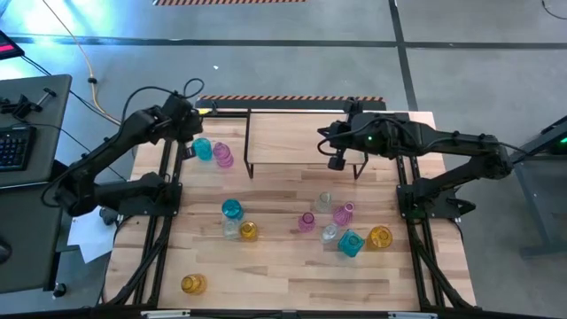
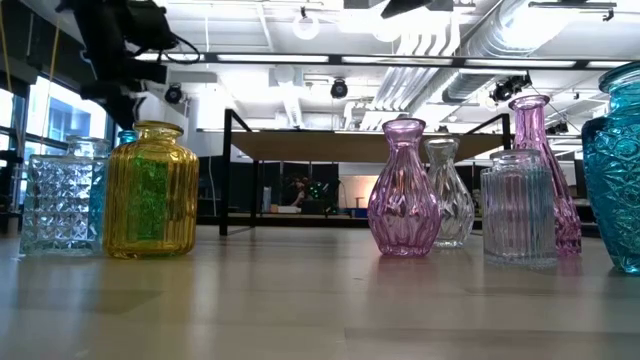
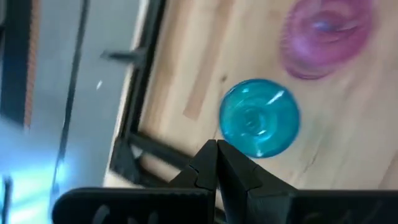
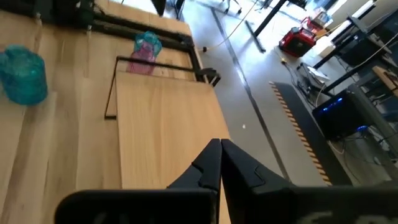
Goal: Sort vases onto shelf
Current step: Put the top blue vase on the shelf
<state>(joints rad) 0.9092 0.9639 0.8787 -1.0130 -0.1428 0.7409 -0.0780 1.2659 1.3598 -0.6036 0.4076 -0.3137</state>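
A: What is shown from the high view?

B: A light wood tabletop (image 1: 292,266) is seen on a grey floor, with a keyboard desk (image 1: 27,124) off its left edge. The shelf (image 1: 306,137) stands at the far edge, in the middle. The left end effector (image 1: 188,133) is held near the far left corner, just beside a teal vase (image 1: 202,149) and a pink vase (image 1: 222,155). The right end effector (image 1: 337,158) is held over the shelf's right end. More vases are scattered mid-tabletop, and a yellow one (image 1: 192,283) stands alone near the front left corner.

A: And the low view?

B: An open hall with ceiling ducts is seen behind. A yellow jar (image 2: 152,190), a clear cut-glass jar (image 2: 60,203) and a pink bulbous vase (image 2: 403,190) stand in front; a large teal vase (image 2: 615,170) is cut off at the picture's edge.

A: The left wrist view?

B: The fingers (image 3: 205,168) are pressed together, nothing between them, just beside the teal vase (image 3: 260,117). The pink vase (image 3: 323,34) is blurred.

A: The right wrist view?

B: The fingers (image 4: 211,165) are pressed together above the shelf board (image 4: 165,124). Another teal vase (image 4: 23,74) stands well apart.
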